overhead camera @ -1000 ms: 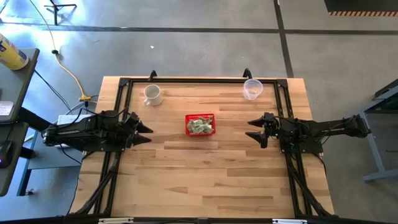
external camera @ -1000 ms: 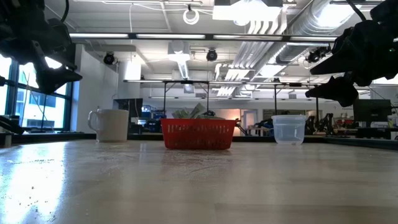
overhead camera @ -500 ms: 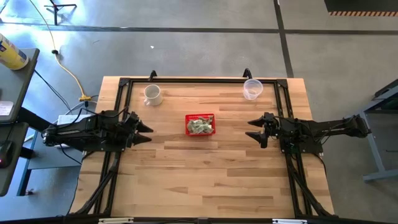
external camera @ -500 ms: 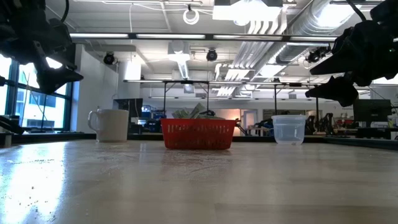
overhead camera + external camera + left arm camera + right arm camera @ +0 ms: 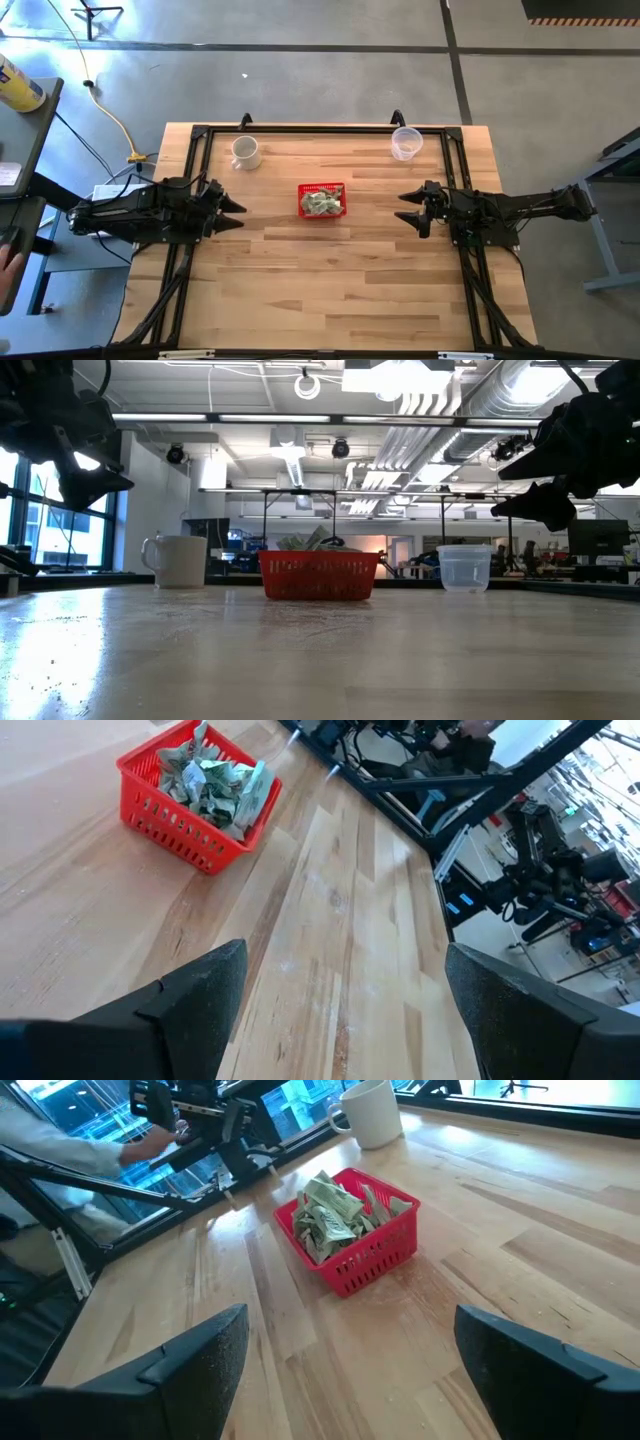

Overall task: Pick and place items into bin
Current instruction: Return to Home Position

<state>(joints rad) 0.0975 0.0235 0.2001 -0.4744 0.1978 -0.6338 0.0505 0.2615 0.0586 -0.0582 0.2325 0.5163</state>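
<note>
The red mesh basket (image 5: pixel 322 201) stands on its base mid-table, toward the far side, heaped with pale green-and-white wrinkled pieces (image 5: pixel 335 1215); they also show in the left wrist view (image 5: pixel 215 782) and poke above the rim in the low view (image 5: pixel 305 542). No piece lies loose on the wood that I can see. My left gripper (image 5: pixel 232 215) hovers open over the table's left side, pointing at the basket. My right gripper (image 5: pixel 408 208) hovers open over the right side, facing the basket. Both are raised off the table and empty.
A white mug (image 5: pixel 245 152) stands near the far-left corner and a clear plastic cup (image 5: pixel 405 143) near the far-right corner. A black frame (image 5: pixel 320 129) runs along the far and side edges. Bare wood stretches toward the near edge. A person's hand (image 5: pixel 6 275) shows at the picture's left, off the table.
</note>
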